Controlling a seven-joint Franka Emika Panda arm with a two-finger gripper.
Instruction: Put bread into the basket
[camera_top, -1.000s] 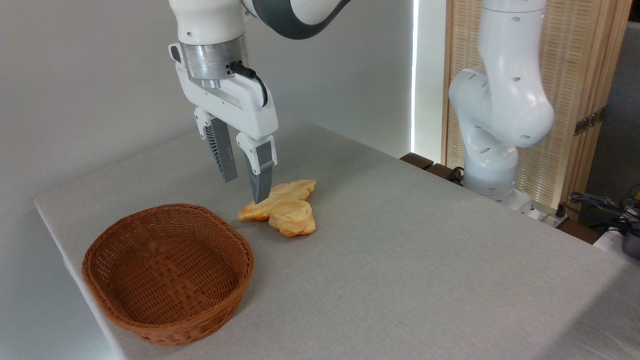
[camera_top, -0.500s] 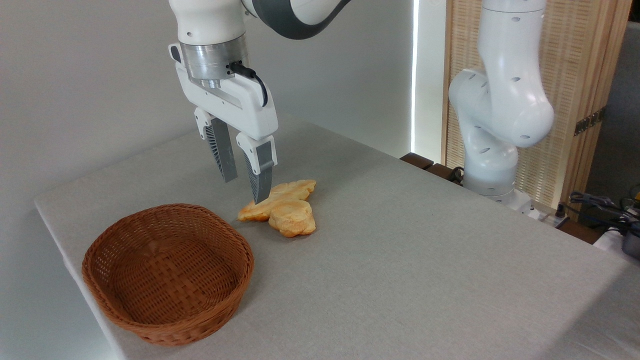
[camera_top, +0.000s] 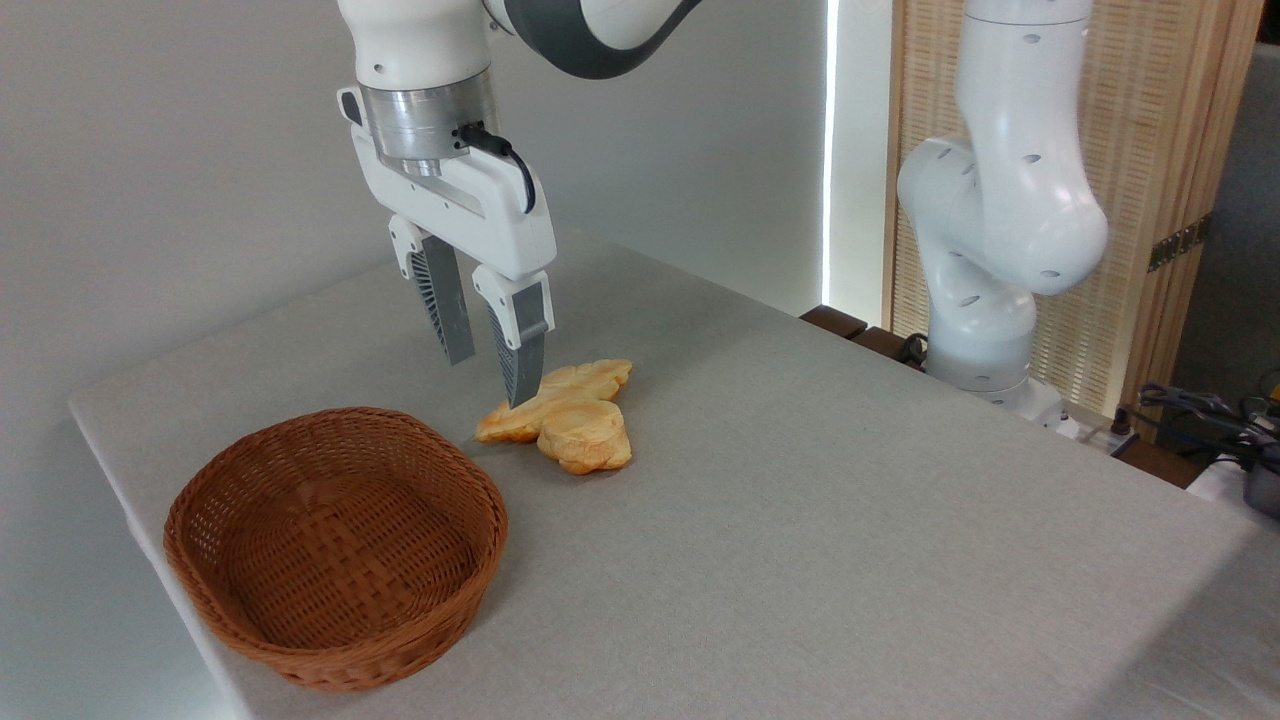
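The bread (camera_top: 586, 437), a small chunky golden bun with a pale flat top, lies on the grey table. It touches a longer, flatter golden pastry (camera_top: 553, 395) just behind it. My gripper (camera_top: 488, 381) hangs open above the table, a little left of and behind the bread, with nothing between its fingers. In the picture its right fingertip overlaps the pastry's left part; whether it touches I cannot tell. At the front left stands the round reddish-brown wicker basket (camera_top: 250, 632), with nothing inside it.
The table's left edge (camera_top: 130, 500) runs close by the basket. The arm's white base (camera_top: 985, 270) rises beyond the table's far right edge. Cables and gear (camera_top: 1215, 420) lie at the far right.
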